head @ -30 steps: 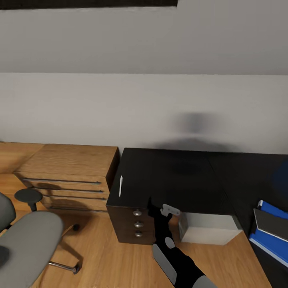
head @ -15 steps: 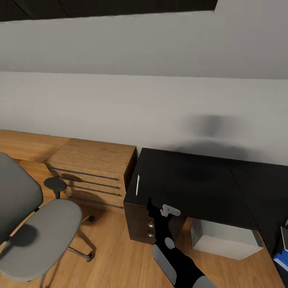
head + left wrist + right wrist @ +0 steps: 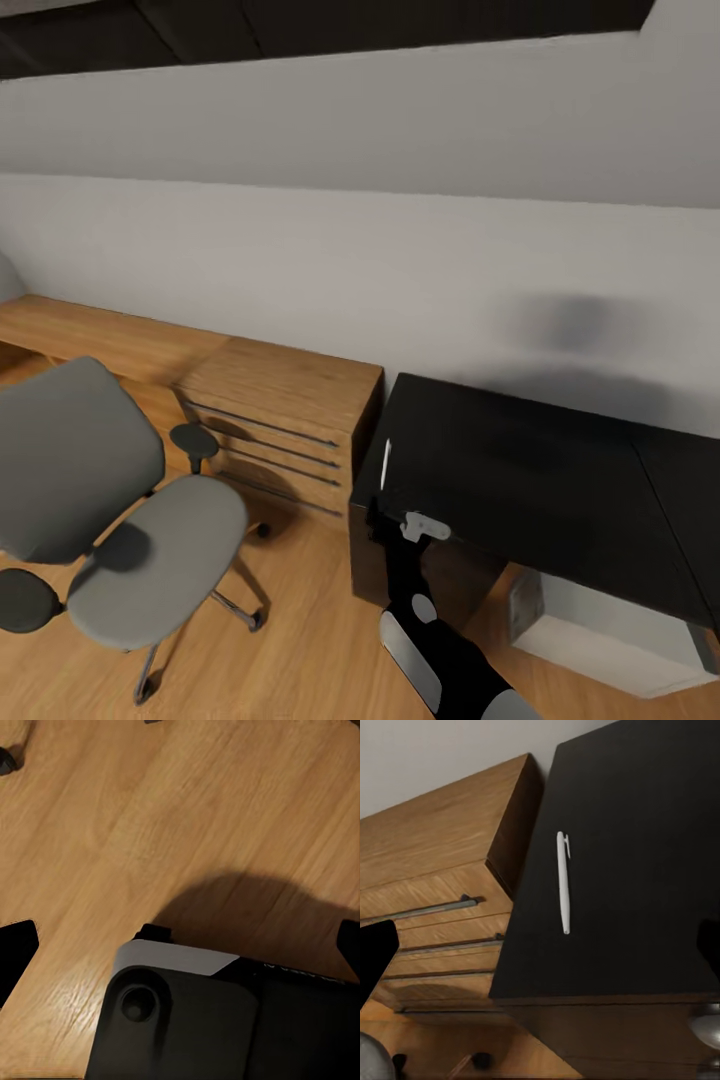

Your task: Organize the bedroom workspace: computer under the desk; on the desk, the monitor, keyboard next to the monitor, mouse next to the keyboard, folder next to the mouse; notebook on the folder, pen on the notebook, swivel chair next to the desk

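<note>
Jaws of both arms spread and empty: the right gripper (image 3: 540,945) hangs above the pen (image 3: 562,882), presumably lined up for a pick; the left gripper (image 3: 180,937) faces bare floor (image 3: 187,802). Pen lies near the tabletop (image 3: 520,470) edge, beside the wooden cabinet (image 3: 290,400). Chair (image 3: 110,500) stands well apart, seat bare. Computer (image 3: 610,640) under the tabletop, cut off at the frame edge.

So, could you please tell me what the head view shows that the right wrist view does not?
The head view alone takes in the whole swivel chair and the computer under the desk. The right wrist view alone brings up a round silver knob. Both show the white pen on the black desk beside the wooden cabinet.
</note>
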